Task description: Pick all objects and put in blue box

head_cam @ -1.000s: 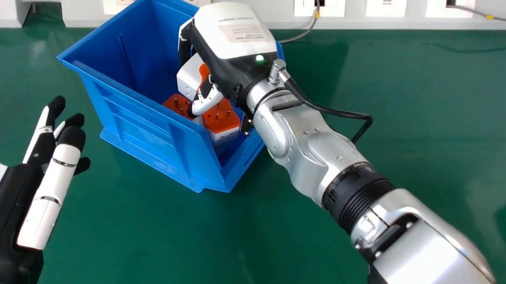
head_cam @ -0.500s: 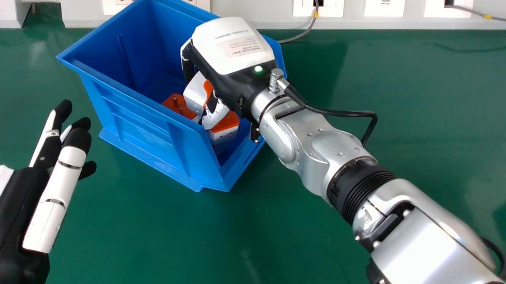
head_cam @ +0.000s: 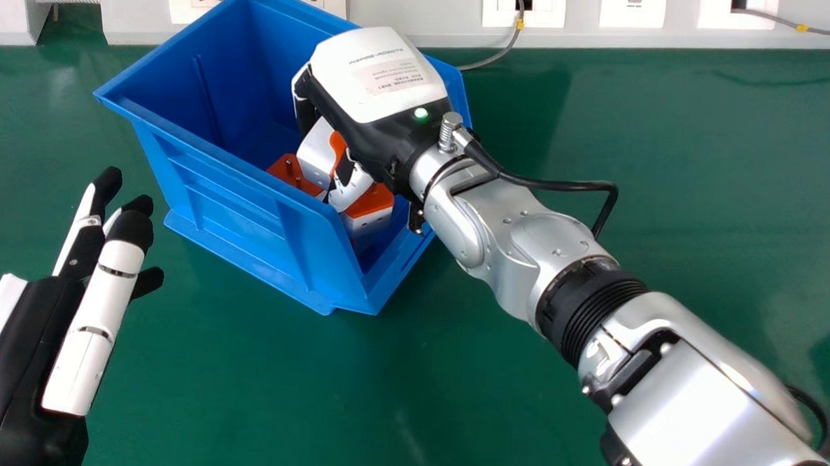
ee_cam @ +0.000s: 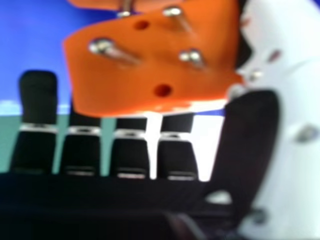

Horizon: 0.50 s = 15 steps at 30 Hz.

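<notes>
One left hand [head_cam: 90, 331], fingers long and spread apart, is left of the blue box [head_cam: 230, 207]; should it swing across, it could knock the box's near side. Inside the box, toward its right end, the left adapter [head_cam: 288, 170] offers a pinned face, so the held adapter [head_cam: 315, 151] could tip if let go unevenly against it. The right hand [head_cam: 373, 77] has this piece pinched between thumb and fingers, within the box; a thumb slow to clear might drag it back up. The right adapter [head_cam: 376, 202] sits below that hand and could be snagged too. The wrist [head_cam: 433, 171] crosses the box's right side, so a low exit may shove the box.

Counted: two hands, one box, three adapters seen inside it, perhaps others hidden, and three wall plates [head_cam: 633, 11] behind and right of it.
</notes>
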Tool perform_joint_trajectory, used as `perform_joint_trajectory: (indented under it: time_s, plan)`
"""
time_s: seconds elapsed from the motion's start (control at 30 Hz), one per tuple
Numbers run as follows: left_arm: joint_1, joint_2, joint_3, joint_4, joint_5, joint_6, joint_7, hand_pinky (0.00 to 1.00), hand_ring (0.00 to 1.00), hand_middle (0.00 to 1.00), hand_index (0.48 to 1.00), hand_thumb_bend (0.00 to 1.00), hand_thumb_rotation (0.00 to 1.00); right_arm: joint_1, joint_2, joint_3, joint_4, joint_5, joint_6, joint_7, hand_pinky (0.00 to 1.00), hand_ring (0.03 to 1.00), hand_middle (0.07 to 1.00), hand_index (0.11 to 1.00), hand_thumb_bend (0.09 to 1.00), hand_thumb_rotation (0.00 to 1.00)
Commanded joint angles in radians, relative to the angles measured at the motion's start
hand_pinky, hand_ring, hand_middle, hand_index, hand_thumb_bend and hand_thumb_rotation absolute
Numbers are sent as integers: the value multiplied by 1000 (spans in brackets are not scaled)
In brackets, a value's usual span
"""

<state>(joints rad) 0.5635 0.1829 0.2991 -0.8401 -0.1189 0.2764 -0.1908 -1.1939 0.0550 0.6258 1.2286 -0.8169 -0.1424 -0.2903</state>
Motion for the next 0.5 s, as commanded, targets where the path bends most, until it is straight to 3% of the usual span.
perform_joint_trajectory:
  time_s: [0.0, 0.03, 0.07, 0.13, 0.3, 0.4, 0.47]
  plan:
    - [2, 1, 0, -33, 3, 0, 6, 890, 954, 967, 1000, 486, 1000, -46, 4, -37, -7, 51, -3, 56, 351, 448, 527, 482, 497, 0]
    - [1, 2, -1, -32, 3, 0, 7, 890, 954, 967, 1000, 486, 1000, -46, 5, -47, -10, 65, 2, 79, 351, 448, 527, 482, 497, 0]
    - [-1, 2, -2, -31, 5, 1, 7, 889, 953, 967, 1000, 486, 1000, -44, 4, -50, -14, 71, 9, 95, 370, 519, 588, 540, 486, 0]
    - [-2, 3, -3, -31, 7, 4, 8, 889, 953, 967, 1000, 487, 1000, -42, 3, -47, -20, 72, 23, 108, 507, 659, 709, 663, 573, 0]
    - [-11, 9, -4, -28, 13, 8, 8, 889, 953, 967, 1000, 487, 1000, -40, 0, -36, -18, 66, 32, 99, 614, 768, 808, 764, 664, 6]
    - [-16, 11, -2, -21, 16, 7, 7, 888, 953, 966, 1000, 486, 1000, -43, -3, -30, -18, 63, 38, 105, 752, 882, 902, 873, 761, 32]
    - [-22, 14, -1, -13, 16, 5, 6, 888, 952, 966, 1000, 486, 1000, -44, -4, -29, -19, 63, 41, 105, 788, 905, 922, 898, 784, 43]
